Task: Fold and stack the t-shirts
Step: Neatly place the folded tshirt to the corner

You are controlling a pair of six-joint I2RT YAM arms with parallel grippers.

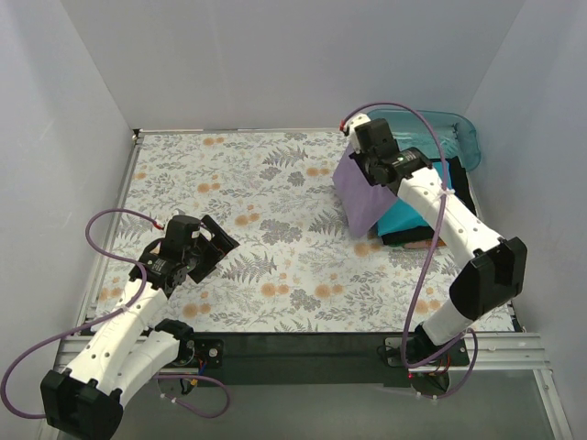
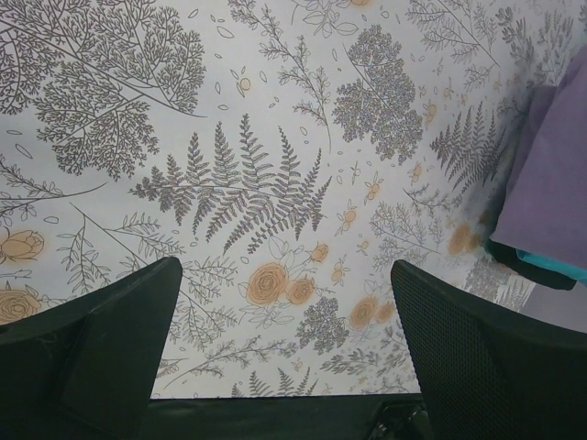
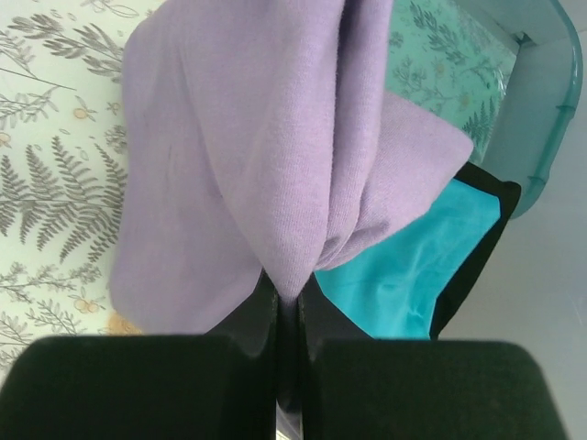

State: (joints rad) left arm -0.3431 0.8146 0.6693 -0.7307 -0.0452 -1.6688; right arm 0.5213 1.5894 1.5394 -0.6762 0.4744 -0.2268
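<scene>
My right gripper point(image 1: 367, 168) is shut on the lavender-purple t-shirt point(image 1: 362, 195) and holds it hanging over the left edge of the stack. In the right wrist view the cloth point(image 3: 275, 165) is pinched between the closed fingers of that gripper point(image 3: 289, 298). The stack at the right holds a folded teal shirt point(image 1: 410, 220) on a black one point(image 1: 459, 197), with an orange-red edge point(image 1: 424, 245) at the bottom. The teal shirt point(image 3: 404, 275) and black shirt point(image 3: 477, 238) also show below the lavender cloth. My left gripper point(image 1: 218, 247) is open and empty over the table at the left; its fingers point(image 2: 495, 357) frame bare cloth.
A clear teal plastic tub point(image 1: 440, 128) stands at the back right corner, behind the stack; its rim point(image 3: 541, 110) is close to the held shirt. The floral tablecloth point(image 1: 266, 211) covers the table. White walls close in the left, back and right sides.
</scene>
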